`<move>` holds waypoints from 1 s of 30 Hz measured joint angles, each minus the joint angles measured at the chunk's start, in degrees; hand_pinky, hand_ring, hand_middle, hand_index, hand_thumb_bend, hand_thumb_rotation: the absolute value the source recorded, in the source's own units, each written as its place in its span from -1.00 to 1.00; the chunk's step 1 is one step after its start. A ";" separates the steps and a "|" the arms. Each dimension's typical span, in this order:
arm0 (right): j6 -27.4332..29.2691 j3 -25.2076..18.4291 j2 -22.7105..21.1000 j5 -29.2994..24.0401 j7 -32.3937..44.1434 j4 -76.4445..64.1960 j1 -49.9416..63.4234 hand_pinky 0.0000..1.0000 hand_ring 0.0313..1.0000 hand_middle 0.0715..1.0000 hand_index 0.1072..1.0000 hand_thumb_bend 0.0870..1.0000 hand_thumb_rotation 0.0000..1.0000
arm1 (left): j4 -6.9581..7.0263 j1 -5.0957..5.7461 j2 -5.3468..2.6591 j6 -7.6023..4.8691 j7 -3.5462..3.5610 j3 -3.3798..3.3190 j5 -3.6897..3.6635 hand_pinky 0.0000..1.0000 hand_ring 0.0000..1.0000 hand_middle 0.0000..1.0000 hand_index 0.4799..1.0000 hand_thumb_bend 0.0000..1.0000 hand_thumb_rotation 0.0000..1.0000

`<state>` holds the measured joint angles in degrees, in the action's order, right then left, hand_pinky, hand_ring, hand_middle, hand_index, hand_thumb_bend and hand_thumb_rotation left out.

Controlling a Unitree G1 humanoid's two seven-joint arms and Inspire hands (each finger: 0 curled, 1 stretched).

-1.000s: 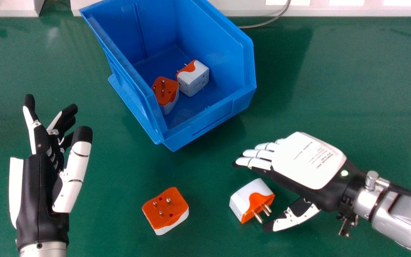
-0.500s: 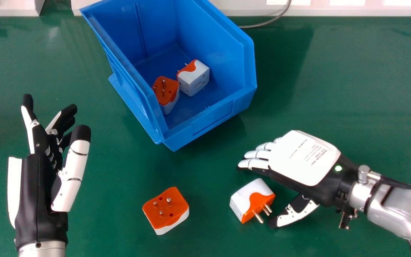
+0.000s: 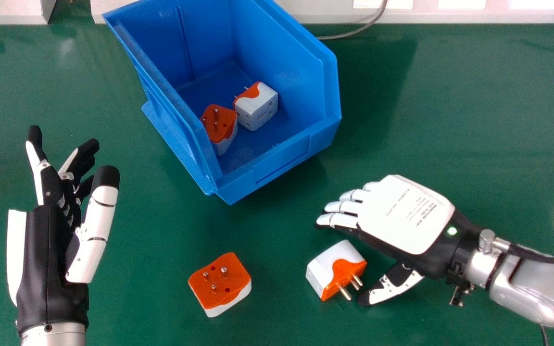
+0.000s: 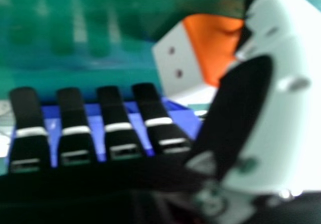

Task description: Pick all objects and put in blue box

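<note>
Head view, green tabletop [image 3: 474, 110] broad at 2 o'clock, far edge at 12, blue box [image 3: 277, 166] at 11, two adapters [image 3: 258, 115] inside, right hand [image 3: 402, 216] at 4, thumb apart from fingers, pronged adapter [image 3: 327, 264] between, at 5, orange-topped adapter [image 3: 221, 288] at 7, left hand [image 3: 48, 259] at 9, digits extended.

Right hand [image 3: 404, 214] beside orange-white plug [image 3: 338, 271]
</note>
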<state>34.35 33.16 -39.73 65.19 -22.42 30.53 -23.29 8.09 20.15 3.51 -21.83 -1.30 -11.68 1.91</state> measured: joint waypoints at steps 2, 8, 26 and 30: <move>0.04 0.49 0.30 -0.23 -0.53 1.01 -0.44 0.20 0.41 0.43 0.37 -0.20 -0.22 | 0.02 -0.17 0.03 0.00 0.04 0.00 -0.08 0.73 0.81 0.77 0.58 0.12 0.50; 4.19 1.27 2.11 -4.27 -2.59 5.66 -1.95 -0.35 -0.36 -0.19 -0.14 -0.06 -0.96 | 0.68 -0.15 0.04 0.05 0.02 0.04 0.01 0.71 0.80 0.77 0.58 0.16 0.51; 4.60 1.15 3.30 -9.05 1.67 4.09 -1.73 -0.60 -0.57 -0.53 -0.19 -0.11 -0.69 | 0.28 -0.53 -0.14 0.02 -0.17 0.11 0.21 0.71 0.80 0.77 0.58 0.09 0.50; 3.64 0.72 3.34 -10.53 3.18 3.22 -0.98 -0.64 -0.60 -0.56 -0.19 -0.11 -0.69 | 0.22 -0.67 -0.16 0.02 -0.15 0.15 0.19 0.72 0.80 0.78 0.59 0.11 0.49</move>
<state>37.99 33.87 -36.39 54.67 -19.24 33.75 -24.27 8.31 19.48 3.36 -21.81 -1.45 -11.54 2.10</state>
